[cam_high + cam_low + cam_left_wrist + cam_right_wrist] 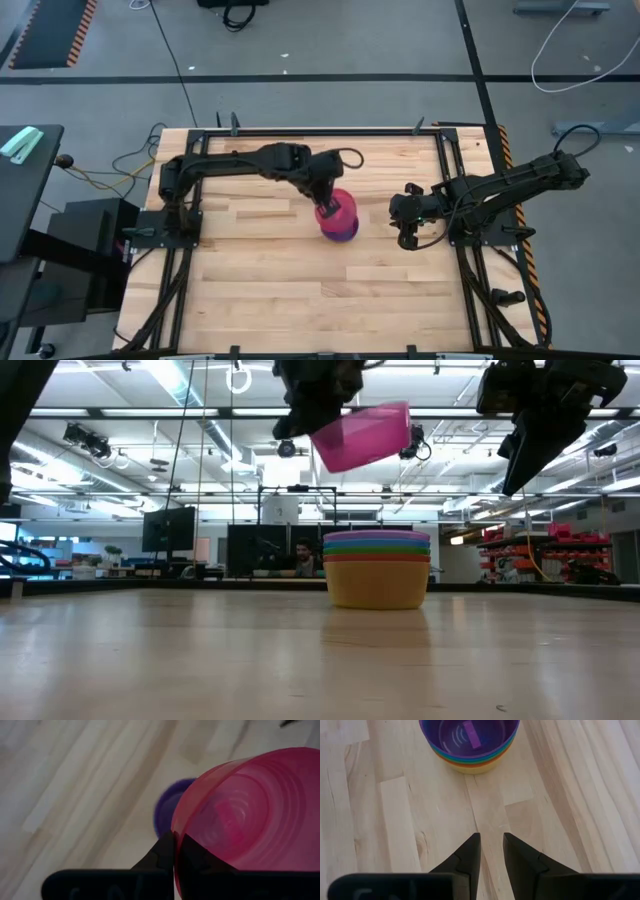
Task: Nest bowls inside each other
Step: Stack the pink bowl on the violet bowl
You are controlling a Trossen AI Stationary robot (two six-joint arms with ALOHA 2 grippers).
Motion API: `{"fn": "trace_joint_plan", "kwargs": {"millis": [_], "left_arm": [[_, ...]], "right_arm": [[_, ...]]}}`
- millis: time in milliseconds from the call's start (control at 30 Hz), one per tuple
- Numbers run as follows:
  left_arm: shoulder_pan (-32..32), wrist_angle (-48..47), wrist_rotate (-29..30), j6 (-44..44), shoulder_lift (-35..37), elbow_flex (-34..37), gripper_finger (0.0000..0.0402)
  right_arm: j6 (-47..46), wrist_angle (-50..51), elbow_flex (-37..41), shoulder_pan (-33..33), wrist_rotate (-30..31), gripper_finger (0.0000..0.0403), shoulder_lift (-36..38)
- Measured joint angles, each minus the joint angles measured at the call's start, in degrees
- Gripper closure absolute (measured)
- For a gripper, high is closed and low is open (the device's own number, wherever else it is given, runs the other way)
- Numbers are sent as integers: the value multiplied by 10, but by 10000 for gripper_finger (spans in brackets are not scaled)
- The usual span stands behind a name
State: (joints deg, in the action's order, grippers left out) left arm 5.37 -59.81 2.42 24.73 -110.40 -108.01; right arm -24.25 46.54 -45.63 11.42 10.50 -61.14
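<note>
The left gripper (325, 205) is clamped on the rim of the pink-red bowl (363, 435), one finger inside the wall and one outside, as the left wrist view shows at the bowl (245, 815) edge. The low view shows this bowl held tilted in the air, above the stack and clear of it. The stack of nested bowls (377, 567) stands upright on the wooden table (270, 290) near its centre; the yellow bowl (377, 588) forms the base, and narrow bands of other colours lie between it and the purple bowl (470, 737), which sits uppermost with its opening facing up. In the high view the held bowl (335, 208) overlaps the purple rim (341, 231) below it. The right gripper (405, 232) hangs above the table to the right of the stack, well apart from it, holding nothing; its fingers (467, 852) stand only slightly apart and point toward the stack.
</note>
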Motion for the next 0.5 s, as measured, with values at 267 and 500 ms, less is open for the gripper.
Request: {"fn": "trace_joint_plan", "kwargs": {"millis": [267, 500], "left_arm": [[30, 19, -54, -37, -49, 0, 393], [36, -4, -68, -57, -86, 0, 393]], "right_arm": [[-2, -12, 0, 0, 0, 312, 0], [-21, -16, 0, 0, 0, 312, 0]]}}
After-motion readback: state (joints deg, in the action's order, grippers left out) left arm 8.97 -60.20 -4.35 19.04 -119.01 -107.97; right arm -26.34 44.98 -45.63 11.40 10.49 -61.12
